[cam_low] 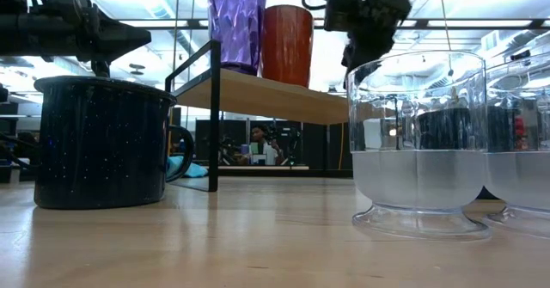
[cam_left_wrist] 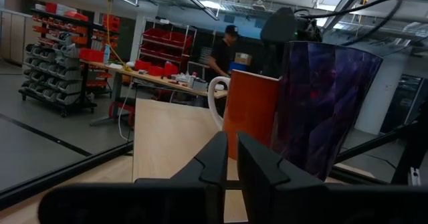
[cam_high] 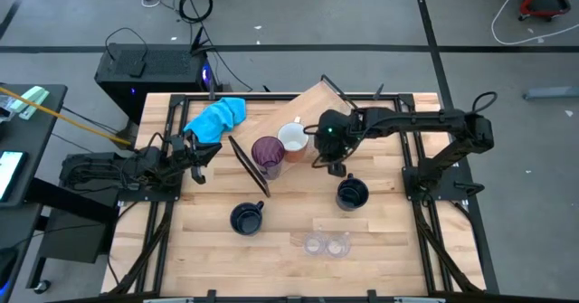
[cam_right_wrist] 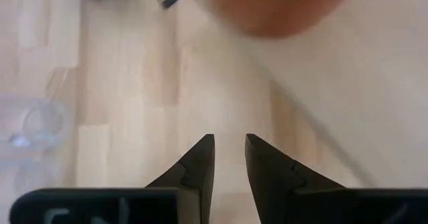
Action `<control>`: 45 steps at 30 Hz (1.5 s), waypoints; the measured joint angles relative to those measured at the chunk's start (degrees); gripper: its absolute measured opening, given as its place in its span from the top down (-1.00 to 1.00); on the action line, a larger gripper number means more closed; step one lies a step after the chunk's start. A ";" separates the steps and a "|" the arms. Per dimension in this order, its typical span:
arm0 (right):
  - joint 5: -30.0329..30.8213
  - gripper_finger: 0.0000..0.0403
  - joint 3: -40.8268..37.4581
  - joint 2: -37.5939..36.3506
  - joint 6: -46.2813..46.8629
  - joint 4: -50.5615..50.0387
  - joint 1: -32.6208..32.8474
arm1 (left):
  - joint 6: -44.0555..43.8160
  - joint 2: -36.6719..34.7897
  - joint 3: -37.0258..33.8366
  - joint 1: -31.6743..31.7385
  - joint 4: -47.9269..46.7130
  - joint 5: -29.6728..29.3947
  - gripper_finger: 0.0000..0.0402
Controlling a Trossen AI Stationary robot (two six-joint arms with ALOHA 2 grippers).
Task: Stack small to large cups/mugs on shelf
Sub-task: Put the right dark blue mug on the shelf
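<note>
Shelf (cam_high: 312, 104): purple tumbler (cam_high: 268, 155) and orange mug (cam_high: 292, 138) side by side, unstacked; right pincer (cam_high: 330, 163) hovers beside them, slightly parted, empty; left pincer (cam_high: 196, 163) empty, barely parted.

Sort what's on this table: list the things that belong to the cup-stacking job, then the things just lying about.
Job:
- shelf
- purple tumbler, on the shelf
- orange mug with white inside, on the shelf
- two dark navy mugs, on the table
- two small clear cups, on the table

Lying about:
- blue cloth
</note>
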 joint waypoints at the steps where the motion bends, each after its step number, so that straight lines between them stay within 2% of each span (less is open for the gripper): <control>1: -0.03 0.55 0.00 0.00 0.43 -0.44 0.93 | -0.02 0.01 -0.01 0.01 0.00 0.00 0.80; 7: 0.20 0.49 0.00 0.00 3.35 -2.29 7.86 | -0.02 0.00 0.00 0.00 -0.02 0.00 0.84; 11: 1.91 0.41 -0.57 -0.06 8.57 -4.28 11.77 | -0.02 0.01 0.00 0.02 -0.02 0.02 0.86; 21: 2.42 0.07 -4.13 -0.04 20.03 -5.03 20.27 | 0.00 0.01 0.00 0.01 0.00 0.01 0.81; 27: 6.90 -0.07 -5.07 -0.04 24.12 -8.81 23.27 | -0.02 0.00 -0.02 0.02 -0.02 0.02 0.82; 34: 6.99 -0.08 -8.50 -0.03 27.76 -8.74 24.99 | -0.02 0.00 -0.01 0.00 -0.02 0.02 0.86; 45: 7.93 0.00 -12.00 -0.01 29.34 -8.39 25.89 | 0.00 0.00 -0.01 0.02 -0.01 0.01 0.80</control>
